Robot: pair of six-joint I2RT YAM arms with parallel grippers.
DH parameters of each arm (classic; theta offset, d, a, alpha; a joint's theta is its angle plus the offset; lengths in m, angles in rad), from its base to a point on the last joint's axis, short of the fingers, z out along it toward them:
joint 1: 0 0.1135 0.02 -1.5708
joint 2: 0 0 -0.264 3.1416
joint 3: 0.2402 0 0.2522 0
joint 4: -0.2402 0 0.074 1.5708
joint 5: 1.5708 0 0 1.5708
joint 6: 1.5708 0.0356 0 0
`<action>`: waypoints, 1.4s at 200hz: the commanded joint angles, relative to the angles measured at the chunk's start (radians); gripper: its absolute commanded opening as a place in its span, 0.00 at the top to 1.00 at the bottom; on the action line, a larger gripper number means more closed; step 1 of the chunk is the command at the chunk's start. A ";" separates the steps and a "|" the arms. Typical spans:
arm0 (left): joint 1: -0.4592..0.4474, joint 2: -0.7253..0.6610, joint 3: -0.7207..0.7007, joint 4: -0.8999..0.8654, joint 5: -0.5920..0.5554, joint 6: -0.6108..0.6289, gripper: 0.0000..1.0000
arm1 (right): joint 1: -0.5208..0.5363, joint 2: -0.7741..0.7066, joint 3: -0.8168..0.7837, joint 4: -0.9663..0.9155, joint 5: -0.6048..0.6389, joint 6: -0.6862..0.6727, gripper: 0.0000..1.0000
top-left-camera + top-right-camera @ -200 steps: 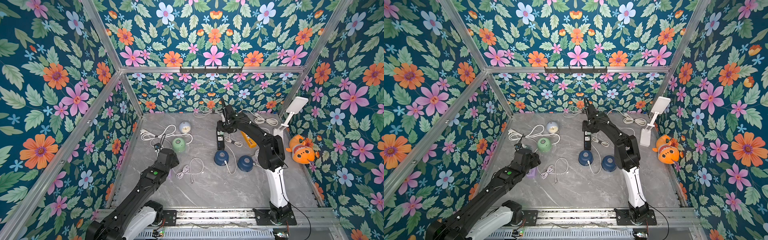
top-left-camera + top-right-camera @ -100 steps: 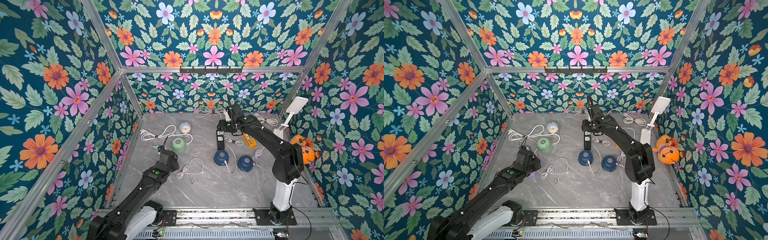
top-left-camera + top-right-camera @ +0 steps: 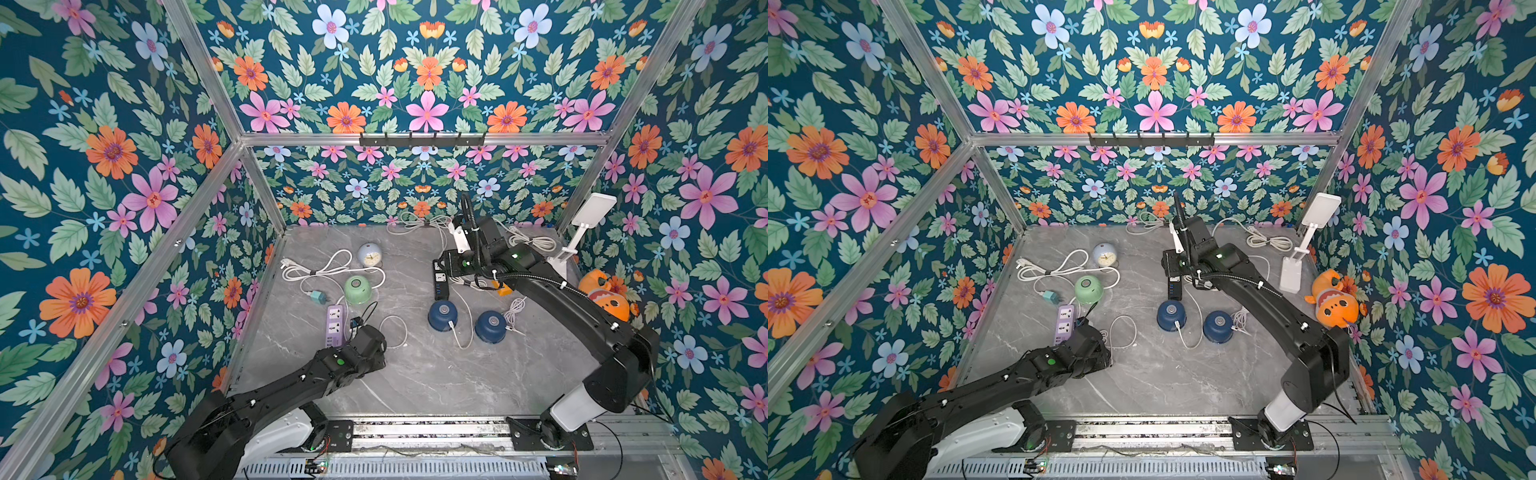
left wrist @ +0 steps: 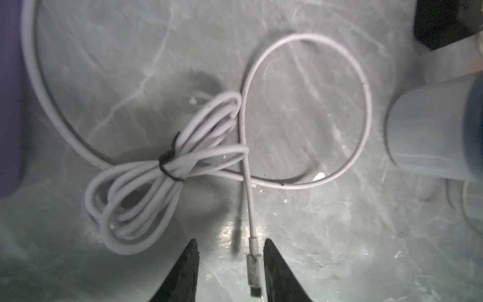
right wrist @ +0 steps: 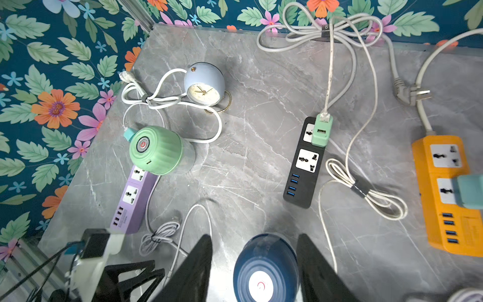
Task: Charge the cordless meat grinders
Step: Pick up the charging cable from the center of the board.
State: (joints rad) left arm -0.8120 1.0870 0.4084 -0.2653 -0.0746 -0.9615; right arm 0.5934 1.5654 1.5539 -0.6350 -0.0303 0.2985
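Both top views show the cordless meat grinders: a mint green one [image 3: 358,289] at the left and two navy ones [image 3: 443,315] [image 3: 491,326] in the middle. A white cable runs into the side of the left navy one. My left gripper [image 4: 232,264] is low over the table and open. The plug [image 4: 253,269] of a white charging cable [image 4: 170,162] lies between its fingers, close to one finger. My right gripper [image 5: 254,236] hangs open and empty high above the black power strip [image 5: 304,162]. A navy grinder [image 5: 265,269] shows far below its fingers.
A purple power strip [image 3: 335,326] lies beside my left wrist, near the green grinder. A pale blue clock [image 3: 369,254] and cable bundles sit at the back. An orange power strip [image 5: 449,193], a white lamp [image 3: 582,232] and an orange plush [image 3: 606,295] stand at the right.
My left gripper has moved right and toward the front, off the purple strip and over the cable plug, and its jaws have narrowed. The right arm's elbow has swung out to the right.
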 commanded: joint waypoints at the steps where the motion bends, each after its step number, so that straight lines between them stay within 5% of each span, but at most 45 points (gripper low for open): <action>1: -0.006 0.045 -0.005 0.091 0.018 -0.042 0.60 | 0.012 -0.038 -0.045 0.001 0.012 -0.014 0.46; 120: -0.071 0.103 -0.016 0.106 0.014 -0.084 0.69 | 0.014 -0.115 -0.172 0.056 0.003 0.015 0.47; 187: -0.090 0.063 0.010 0.067 -0.013 -0.056 0.93 | 0.014 -0.144 -0.183 0.060 -0.031 0.018 0.47; 217: -0.090 -0.033 0.084 -0.007 -0.011 0.087 0.98 | 0.014 -0.176 -0.186 0.065 -0.147 0.015 0.45; 238: -0.090 -0.068 0.178 -0.061 0.021 0.267 0.98 | 0.014 -0.178 -0.187 0.084 -0.356 -0.008 0.36; 280: -0.090 -0.036 0.431 -0.160 0.257 0.599 0.97 | -0.010 -0.191 -0.175 0.068 -0.638 -0.142 0.32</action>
State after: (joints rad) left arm -0.9020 1.0313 0.7414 -0.3481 0.0174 -0.6254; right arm 0.6029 1.3899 1.3716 -0.5823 -0.4309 0.2680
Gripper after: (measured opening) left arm 0.112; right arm 0.685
